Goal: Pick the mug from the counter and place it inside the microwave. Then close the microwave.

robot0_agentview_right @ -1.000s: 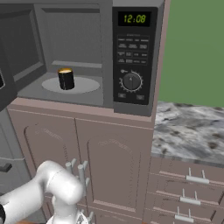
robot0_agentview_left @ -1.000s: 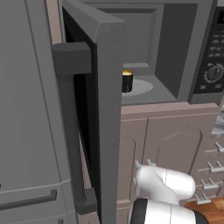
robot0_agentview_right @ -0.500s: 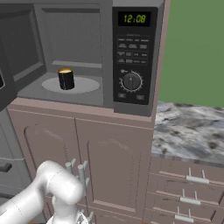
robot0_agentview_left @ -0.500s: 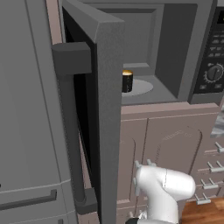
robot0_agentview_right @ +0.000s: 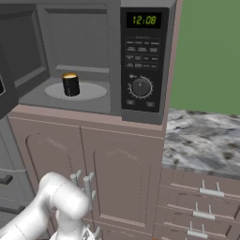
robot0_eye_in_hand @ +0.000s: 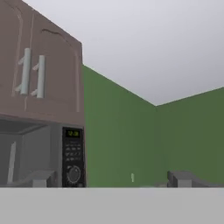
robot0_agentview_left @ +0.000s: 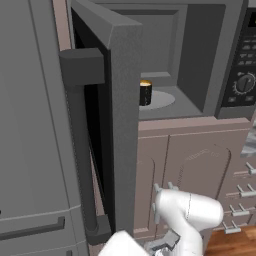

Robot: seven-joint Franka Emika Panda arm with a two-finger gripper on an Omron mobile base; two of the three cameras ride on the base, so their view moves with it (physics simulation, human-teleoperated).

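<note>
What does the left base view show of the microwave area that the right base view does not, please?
The left base view shows the microwave's open door swung out toward the camera, with its thick bar handle, and the tall grey panel beside it. The right base view shows the green clock digits, the full button panel, the marbled counter and the green wall. Both show the mug standing upright on the turntable plate inside the microwave, the dial, and the cabinet fronts below.

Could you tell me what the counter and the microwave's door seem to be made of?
The counter looks like polished stone: grey-and-white marbled veining. The microwave's door seems to have a matte dark grey frame, plastic or painted metal, around black glass; rendered, so uncertain.
</note>
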